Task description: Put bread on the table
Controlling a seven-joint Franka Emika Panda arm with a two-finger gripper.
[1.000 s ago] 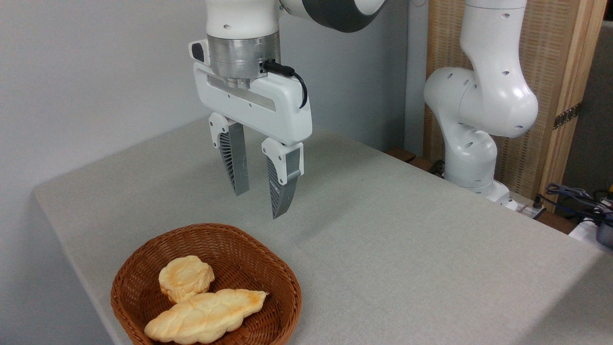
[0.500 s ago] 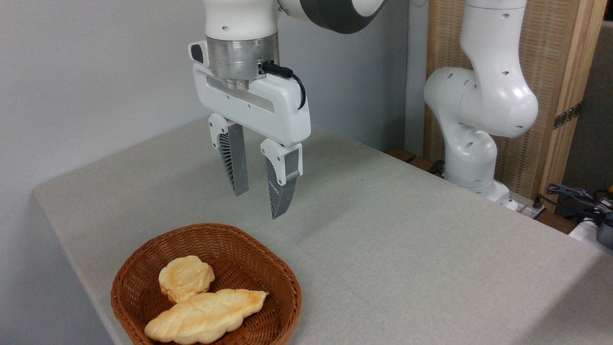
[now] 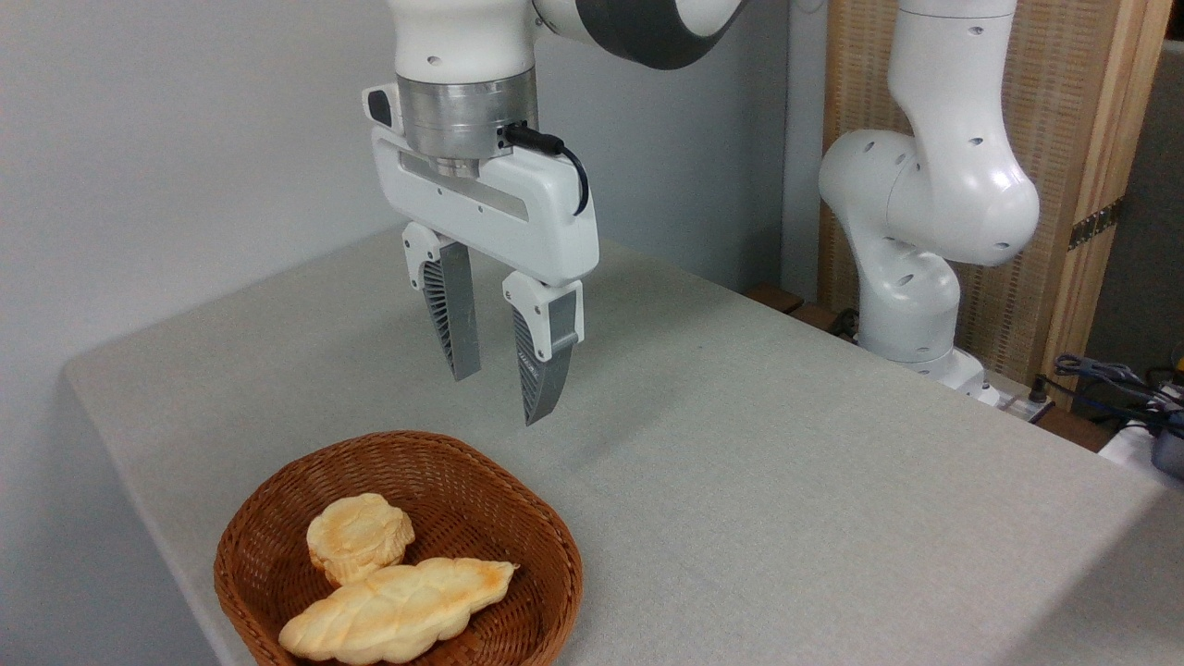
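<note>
Hanging above the table [image 3: 786,462], the gripper [image 3: 495,398] has its fingers apart and empty, just behind the basket's [image 3: 277,518] far rim. At the table's near left corner, the basket holds the bread [image 3: 359,548], touching the loaf [image 3: 398,610] in front.

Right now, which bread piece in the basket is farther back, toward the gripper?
The small round bun; the long braided loaf lies in front of it, nearer the camera.

Matt fabric table [image 3: 786,481], woven wicker basket [image 3: 546,546], glossy plastic hand [image 3: 497,398]
</note>
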